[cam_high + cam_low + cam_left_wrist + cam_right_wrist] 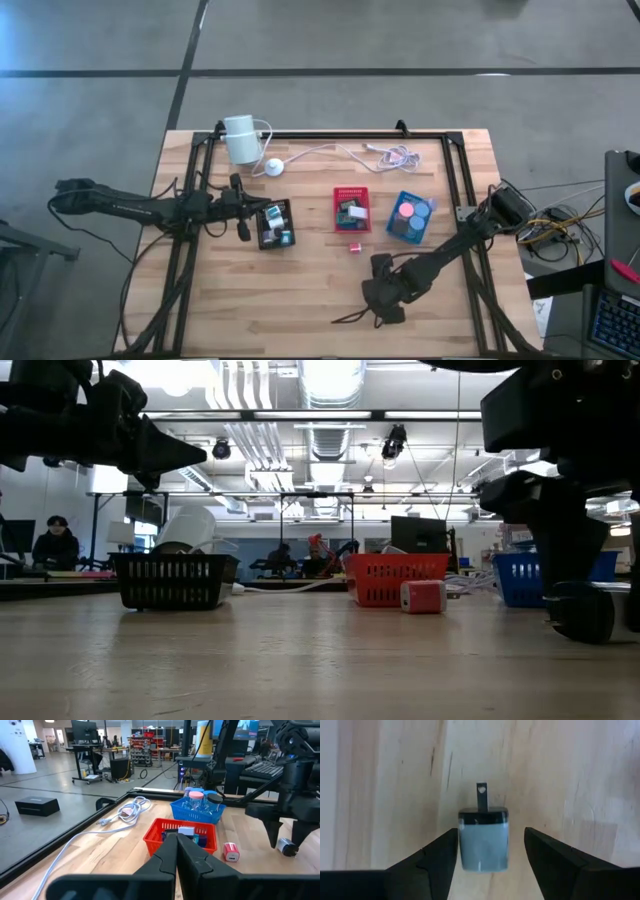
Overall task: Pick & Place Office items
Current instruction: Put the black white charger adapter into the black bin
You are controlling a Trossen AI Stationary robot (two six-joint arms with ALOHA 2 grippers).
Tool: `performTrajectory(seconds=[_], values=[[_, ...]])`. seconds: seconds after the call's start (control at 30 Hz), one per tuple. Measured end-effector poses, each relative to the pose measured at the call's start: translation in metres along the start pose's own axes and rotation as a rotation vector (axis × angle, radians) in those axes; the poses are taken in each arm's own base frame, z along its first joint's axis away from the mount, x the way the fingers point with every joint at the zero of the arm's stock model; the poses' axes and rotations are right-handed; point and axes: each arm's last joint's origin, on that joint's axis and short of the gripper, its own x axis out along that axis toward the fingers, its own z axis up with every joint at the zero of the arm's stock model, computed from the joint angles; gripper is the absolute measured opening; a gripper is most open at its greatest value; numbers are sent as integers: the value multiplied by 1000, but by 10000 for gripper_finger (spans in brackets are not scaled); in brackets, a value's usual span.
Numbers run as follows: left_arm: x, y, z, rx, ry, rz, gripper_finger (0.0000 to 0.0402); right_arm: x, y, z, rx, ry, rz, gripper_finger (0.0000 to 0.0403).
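A small grey-blue block with a dark end and a metal prong [484, 840] lies flat on the wooden table. My right gripper [490, 847] is open and points down, one finger on either side of the block, with gaps between them; it stands near the table's front edge [385, 298]. A pink block [354, 247] lies on the table in front of the red tray [351, 209]. My left gripper [176, 847] is shut and empty, held above the table beside the black tray [275, 225]. More small items lie in the black, red and blue trays.
The blue tray [411, 217] holds clear jars with coloured lids, right of the red tray. A white cylinder device [240, 138] and its white cable [330, 152] lie at the far edge. A black frame [455, 170] runs around the table. Bare wood lies at the front left.
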Motion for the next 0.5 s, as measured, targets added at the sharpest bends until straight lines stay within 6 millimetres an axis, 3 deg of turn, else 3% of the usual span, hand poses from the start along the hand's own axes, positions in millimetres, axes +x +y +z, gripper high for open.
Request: performTrajectory(seconds=[0.2, 0.4, 0.5], values=[[0, 0, 0, 0, 0, 0, 10, 2, 1, 0, -28, -25, 13, 191], [0, 0, 0, 3, 0, 1, 10, 1, 1, 0, -30, -24, 21, 124], [0, 0, 0, -6, 0, 0, 10, -3, 1, 2, -23, -45, 30, 120]])
